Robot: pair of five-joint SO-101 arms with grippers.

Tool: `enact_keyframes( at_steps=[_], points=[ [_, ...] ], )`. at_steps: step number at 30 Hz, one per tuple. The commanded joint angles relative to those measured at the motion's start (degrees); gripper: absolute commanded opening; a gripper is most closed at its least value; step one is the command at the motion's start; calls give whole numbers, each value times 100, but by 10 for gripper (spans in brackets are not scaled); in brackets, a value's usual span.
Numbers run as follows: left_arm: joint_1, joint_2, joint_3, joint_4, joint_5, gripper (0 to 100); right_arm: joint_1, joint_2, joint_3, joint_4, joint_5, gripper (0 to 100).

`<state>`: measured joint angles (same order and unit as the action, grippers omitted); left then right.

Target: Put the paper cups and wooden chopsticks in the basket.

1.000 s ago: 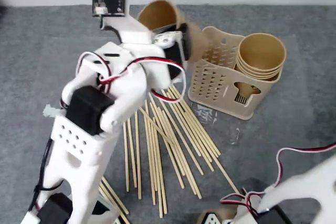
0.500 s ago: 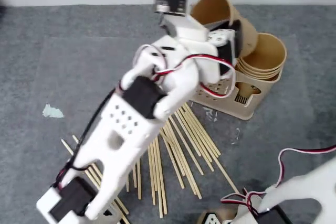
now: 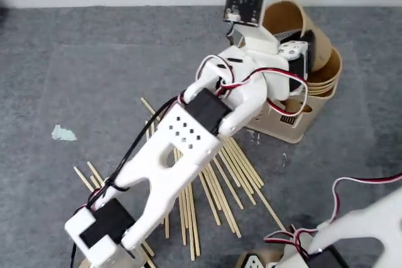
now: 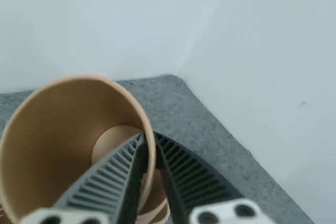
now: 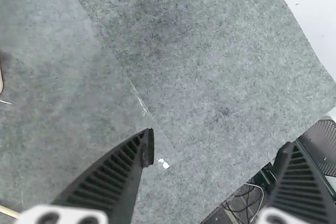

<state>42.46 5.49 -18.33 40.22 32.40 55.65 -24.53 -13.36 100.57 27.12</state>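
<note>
Above the basket (image 3: 274, 122), the left gripper (image 4: 148, 141) is pinching the wall of a tilted paper cup (image 4: 63, 124), one finger inside it and one outside. Inside the basket, a stack of cups (image 3: 331, 70) is sitting just beneath the held one. Beside the basket, wooden chopsticks (image 3: 217, 183) are lying scattered on the table (image 3: 94, 61). Apart from the basket, the right gripper (image 5: 218, 142) is hanging wide open over the table.
</note>
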Motion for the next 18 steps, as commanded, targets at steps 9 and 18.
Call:
enact_keyframes(
  at_steps=[9, 18],
  points=[
    [334, 229, -224, -114, -1081, 171, 31, -321, 105, 163, 53, 369],
    [325, 185, -549, -123, -1152, 294, 13, -989, 809, -127, 237, 369]
  ],
)
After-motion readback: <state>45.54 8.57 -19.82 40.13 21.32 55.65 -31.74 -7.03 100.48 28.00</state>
